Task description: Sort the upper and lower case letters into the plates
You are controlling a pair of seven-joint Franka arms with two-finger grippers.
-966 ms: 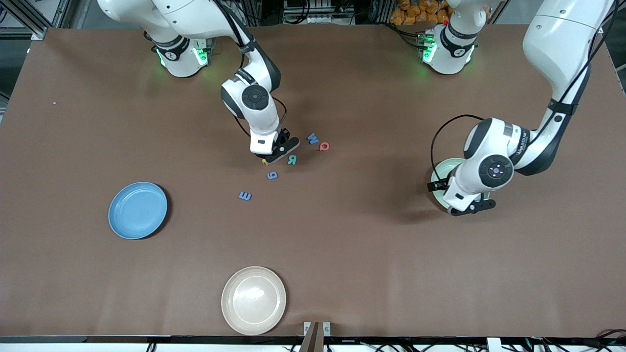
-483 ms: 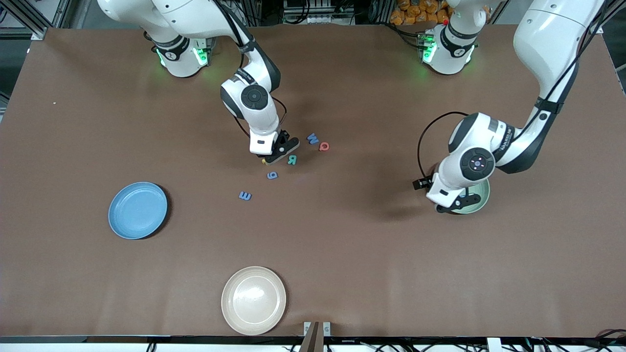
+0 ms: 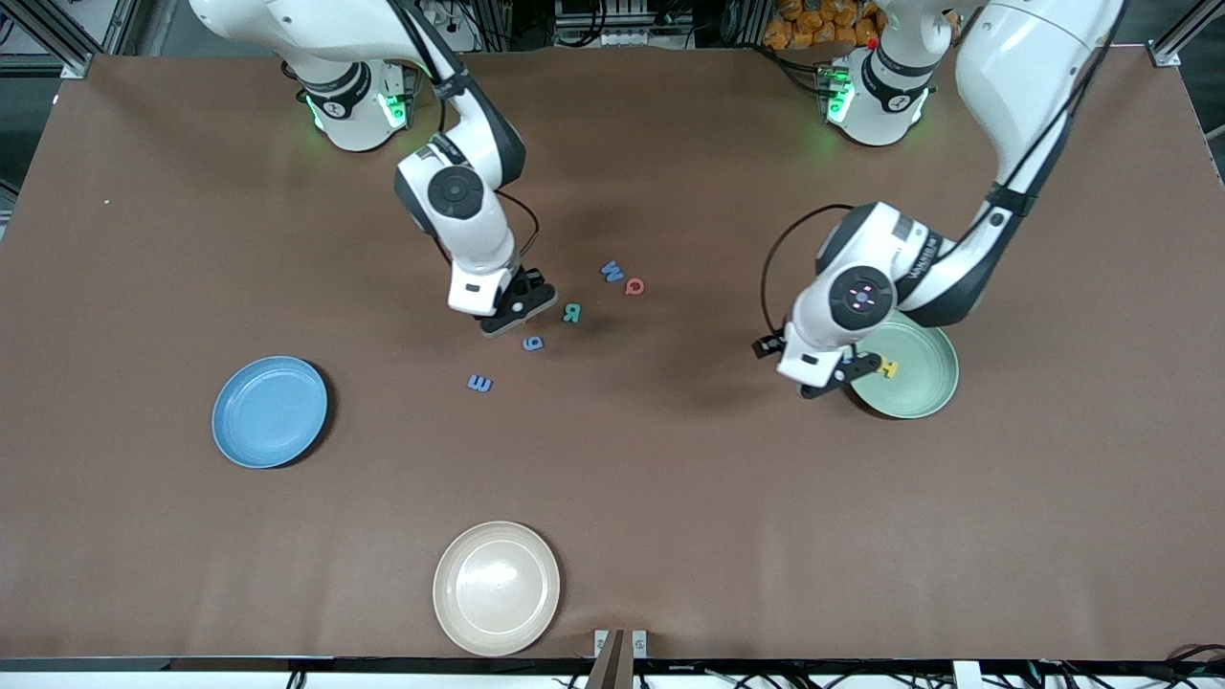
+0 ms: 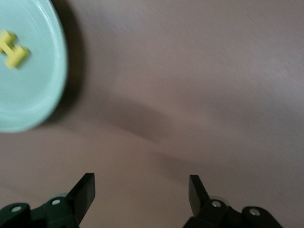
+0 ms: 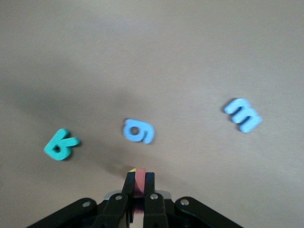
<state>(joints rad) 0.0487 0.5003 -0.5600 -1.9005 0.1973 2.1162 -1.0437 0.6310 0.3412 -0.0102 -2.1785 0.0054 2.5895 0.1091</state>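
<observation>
Your right gripper point(image 3: 518, 308) is pinched tight on what looks like a small letter point(image 5: 137, 183), lifted just over the loose letters for carrying, while your left gripper point(image 3: 839, 374) hangs wide open and empty beside the mint plate point(image 3: 924, 383) holding a yellow H point(image 3: 889, 366).

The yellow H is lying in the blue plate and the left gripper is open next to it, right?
Not quite. The yellow H lies in the mint green plate, not the blue plate, which holds nothing. The front view shows this, and the left wrist view shows the H on the green plate too. The rest is right: the left gripper is open beside that plate.
</observation>
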